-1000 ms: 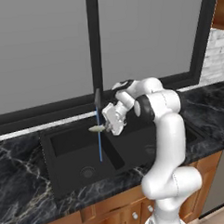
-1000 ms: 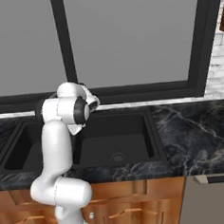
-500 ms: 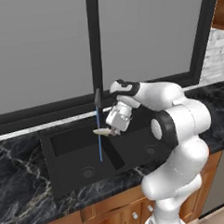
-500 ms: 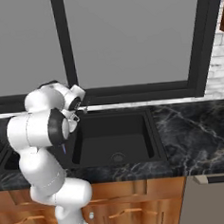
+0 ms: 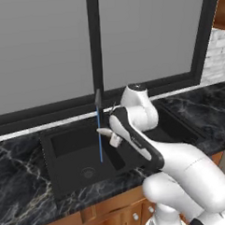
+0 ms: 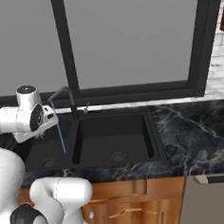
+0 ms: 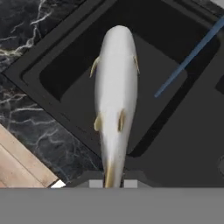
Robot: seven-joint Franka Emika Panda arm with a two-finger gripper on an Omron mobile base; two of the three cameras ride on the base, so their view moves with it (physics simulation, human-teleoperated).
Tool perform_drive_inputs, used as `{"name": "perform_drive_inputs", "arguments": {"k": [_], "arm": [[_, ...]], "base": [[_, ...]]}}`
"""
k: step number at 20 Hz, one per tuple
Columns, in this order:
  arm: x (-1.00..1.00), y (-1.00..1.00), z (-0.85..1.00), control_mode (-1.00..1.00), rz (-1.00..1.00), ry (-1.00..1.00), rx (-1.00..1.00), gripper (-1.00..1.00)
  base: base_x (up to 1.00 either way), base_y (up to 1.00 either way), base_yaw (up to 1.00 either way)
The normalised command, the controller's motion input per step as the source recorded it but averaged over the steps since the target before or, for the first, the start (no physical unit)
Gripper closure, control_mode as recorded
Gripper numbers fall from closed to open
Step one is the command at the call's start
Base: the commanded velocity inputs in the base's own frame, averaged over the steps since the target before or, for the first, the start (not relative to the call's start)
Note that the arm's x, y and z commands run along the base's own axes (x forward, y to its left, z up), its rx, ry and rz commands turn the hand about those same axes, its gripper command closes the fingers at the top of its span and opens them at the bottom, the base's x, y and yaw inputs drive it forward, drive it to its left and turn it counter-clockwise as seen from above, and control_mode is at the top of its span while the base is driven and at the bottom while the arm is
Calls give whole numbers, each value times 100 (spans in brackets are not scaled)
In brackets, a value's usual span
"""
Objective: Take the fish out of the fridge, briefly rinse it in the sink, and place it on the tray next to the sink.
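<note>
We hold the fish [image 7: 115, 100] clamped by its tail in our gripper [image 7: 114, 183], hanging above the left basin of the sink [image 5: 70, 170], just beside the blue water stream [image 5: 100, 142]

You see the slim silvery-white fish [image 7: 115, 100] held level above the black double-basin sink [image 5: 70, 158], beside its thin blue water stream.
</note>
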Motion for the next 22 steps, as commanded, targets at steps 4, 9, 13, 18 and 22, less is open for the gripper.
{"name": "perform_drive_inputs", "arguments": {"k": [4, 9, 13, 18, 22], "arm": [[-100, 27, 55, -100, 0, -96, -26, 100], [-80, 28, 46, 100, 0, -79, -14, 100], [0, 0, 0, 100, 0, 0, 0, 100], [0, 0, 0, 100, 0, 0, 0, 100], [0, 0, 0, 100, 0, 0, 0, 100]], "base": [[0, 0, 0], [-20, 12, -1], [-100, 90, -8], [-84, 100, -10], [-20, 100, -11]]}}
